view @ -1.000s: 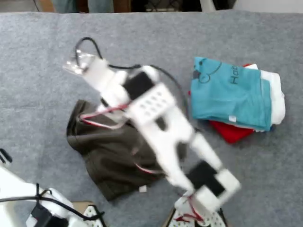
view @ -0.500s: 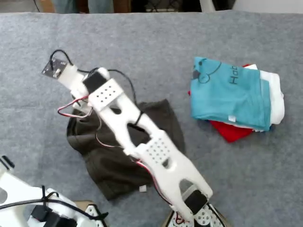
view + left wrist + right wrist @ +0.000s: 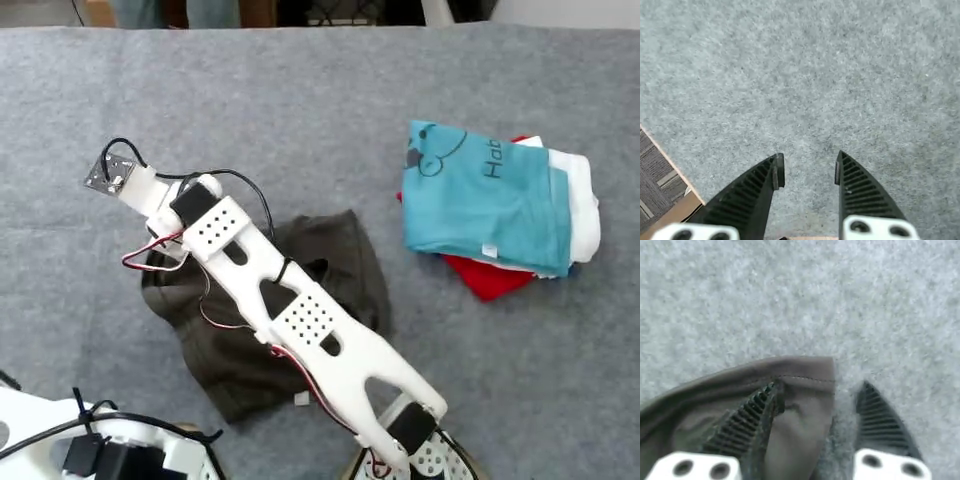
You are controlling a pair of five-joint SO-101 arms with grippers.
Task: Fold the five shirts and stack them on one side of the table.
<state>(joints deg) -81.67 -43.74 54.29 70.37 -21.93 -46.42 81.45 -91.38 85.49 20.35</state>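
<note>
**A:** Where did the crumpled dark brown cloth shirt (image 3: 215,360) lie?

**B:** Left of centre in the lower half of the high view, unfolded on the grey felt table (image 3: 330,90). The white right arm (image 3: 290,310) stretched slantwise across it, from the bottom edge up toward the upper left.

**A:** And the right gripper (image 3: 820,387)?

**B:** Its black ribbed fingers (image 3: 752,410) stood apart. One hemmed corner of the dark brown shirt (image 3: 795,375) lay between them. One finger rested against the cloth and the other stood over bare felt, so nothing was clamped.

**A:** What of the left gripper (image 3: 808,157)?

**B:** Its fingers were also spread and holding nothing, above bare grey felt near the table's edge.

**A:** And the other shirts?

**B:** They were stacked at the right of the high view, well apart from the brown one. A folded teal shirt (image 3: 480,200) lay on top, a white shirt (image 3: 588,205) showed at its right edge, and a red shirt (image 3: 487,280) stuck out below.
</note>
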